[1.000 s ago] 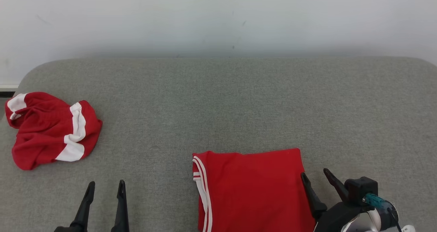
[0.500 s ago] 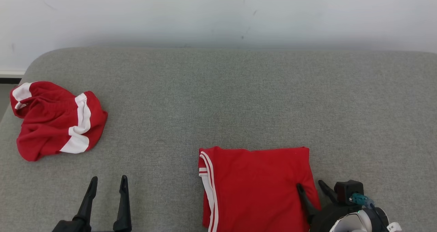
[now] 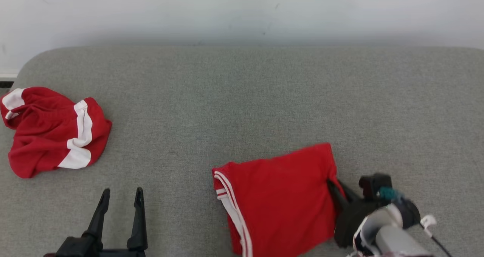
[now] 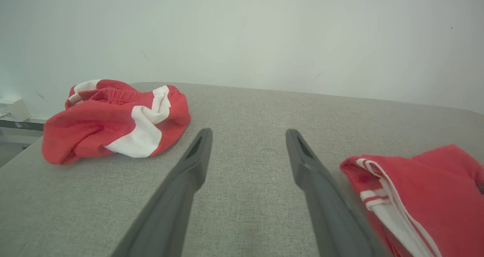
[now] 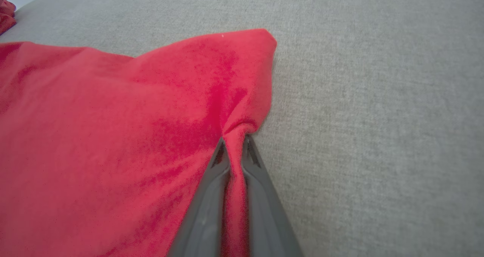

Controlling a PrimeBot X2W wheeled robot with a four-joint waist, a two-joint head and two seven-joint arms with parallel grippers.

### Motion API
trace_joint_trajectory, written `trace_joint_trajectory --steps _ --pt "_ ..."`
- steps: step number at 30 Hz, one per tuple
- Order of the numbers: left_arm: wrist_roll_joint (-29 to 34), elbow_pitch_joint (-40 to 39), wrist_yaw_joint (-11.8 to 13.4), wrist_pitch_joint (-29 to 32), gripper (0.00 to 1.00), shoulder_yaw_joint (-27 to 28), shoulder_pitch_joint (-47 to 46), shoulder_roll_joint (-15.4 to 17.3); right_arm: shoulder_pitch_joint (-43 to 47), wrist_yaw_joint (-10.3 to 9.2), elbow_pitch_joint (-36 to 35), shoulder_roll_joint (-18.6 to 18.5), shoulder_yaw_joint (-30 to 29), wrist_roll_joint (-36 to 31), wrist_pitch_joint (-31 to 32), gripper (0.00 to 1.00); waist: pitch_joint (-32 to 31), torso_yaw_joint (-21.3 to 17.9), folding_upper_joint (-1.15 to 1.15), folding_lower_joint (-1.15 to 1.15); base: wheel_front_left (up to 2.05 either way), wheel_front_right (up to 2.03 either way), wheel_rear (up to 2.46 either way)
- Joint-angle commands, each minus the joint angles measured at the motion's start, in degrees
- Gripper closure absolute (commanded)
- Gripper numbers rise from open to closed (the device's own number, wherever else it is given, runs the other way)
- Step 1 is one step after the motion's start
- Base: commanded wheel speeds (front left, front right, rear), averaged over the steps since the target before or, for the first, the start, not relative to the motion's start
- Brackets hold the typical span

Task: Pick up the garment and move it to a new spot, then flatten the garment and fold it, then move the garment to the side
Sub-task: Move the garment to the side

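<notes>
The garment (image 3: pixel 280 196) is lying on the surface (image 3: pixel 242 98) at the head view's lower centre-right, the right claw (image 3: pixel 333 185) touching its right edge. The other garment (image 3: pixel 49 132) is lying far left, the left claw (image 3: pixel 122 191) between the 2.

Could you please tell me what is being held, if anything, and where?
The right gripper holds the folded red garment by its right edge; the left gripper holds nothing.

Garment (image 3: pixel 280 196) red w/ white edge stripes; crumpled cloth (image 3: pixel 45 136) red, white bands; surface (image 3: pixel 242 98) grey, poss. flecked.
</notes>
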Motion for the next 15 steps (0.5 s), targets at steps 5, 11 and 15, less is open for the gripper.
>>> trace_joint_trajectory --steps 5,11,15 --pt "-0.5 -0.1 -0.5 0.0 0.00 -1.4 -3.0 -0.1 -9.3 -0.17 0.1 -3.9 2.1 2.3 1.4 1.00 3.5 -0.2 0.00 0.00 0.00 0.00 0.00" --pt "-0.9 -1.7 -0.3 0.0 0.00 -4.0 -7.0 -0.1 -20.5 -0.17 0.5 -9.7 2.7 3.4 2.4 1.00 11.5 -0.4 0.00 0.00 0.00 0.00 0.00" --pt "-0.9 -2.9 -0.3 0.0 0.00 -5.4 -10.5 0.0 -27.3 -0.17 -0.2 -15.0 2.3 3.8 2.8 1.00 17.9 -1.5 0.00 0.00 0.00 0.00 0.00"
